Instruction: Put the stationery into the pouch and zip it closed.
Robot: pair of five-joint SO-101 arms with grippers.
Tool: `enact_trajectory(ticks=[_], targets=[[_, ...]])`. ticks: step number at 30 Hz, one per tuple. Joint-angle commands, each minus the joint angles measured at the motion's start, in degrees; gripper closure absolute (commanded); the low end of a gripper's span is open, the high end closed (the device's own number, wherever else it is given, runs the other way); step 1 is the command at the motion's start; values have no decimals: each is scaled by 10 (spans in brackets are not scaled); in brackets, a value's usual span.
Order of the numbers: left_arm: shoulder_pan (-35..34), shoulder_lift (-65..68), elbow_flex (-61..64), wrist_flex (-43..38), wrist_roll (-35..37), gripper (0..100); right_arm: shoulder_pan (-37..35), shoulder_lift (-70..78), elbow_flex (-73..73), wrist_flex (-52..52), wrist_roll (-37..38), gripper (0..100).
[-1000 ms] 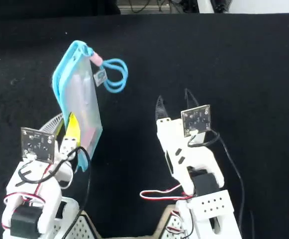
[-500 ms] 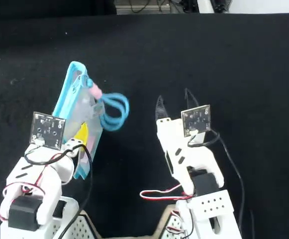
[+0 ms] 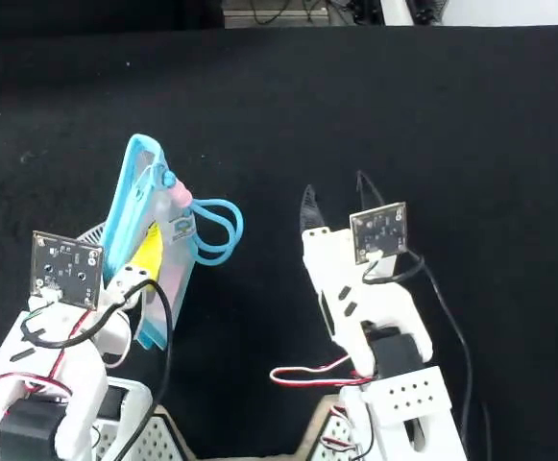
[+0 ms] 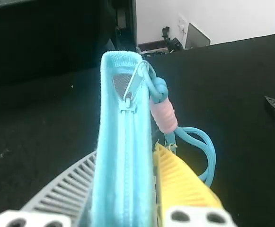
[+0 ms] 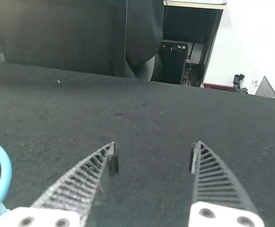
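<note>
Presently the left end effector (image 3: pixel 125 252) is clamping the blue pouch (image 4: pixel 123 142) on edge over the desk (image 3: pixel 451 144); its zip (image 4: pixel 128 107) is reading as closed, task seemingly near done. The right end effector (image 5: pixel 151 165) is standing open, empty.

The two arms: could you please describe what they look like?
The left arm and right arm are white, with black motors, square camera boards and red, white and black cables. The left tool has one yellow finger and one grey ribbed finger; the right tool has two dark, pointed, ribbed fingers.
</note>
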Motion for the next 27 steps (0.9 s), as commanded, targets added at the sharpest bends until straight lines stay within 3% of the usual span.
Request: enact_trajectory(ticks=[1,4,8,14,22,27], targets=[[-1,5,-14,-4,-5,870,4,-8,-6,-16,-2,748],[3,4,-14,-12,-10,980,4,-9,-7,-16,-2,748],[42,5,-13,-53,-57,968,4,-9,-7,-16,-2,748],[44,58,-13,-156,-171,970,4,-9,-7,-16,-2,748],[102,265,-40,-120,-194,970,-50,-9,-5,-11,3,748],[172,286,-66,-56,-193,970,-55,-9,-5,-11,2,748]])
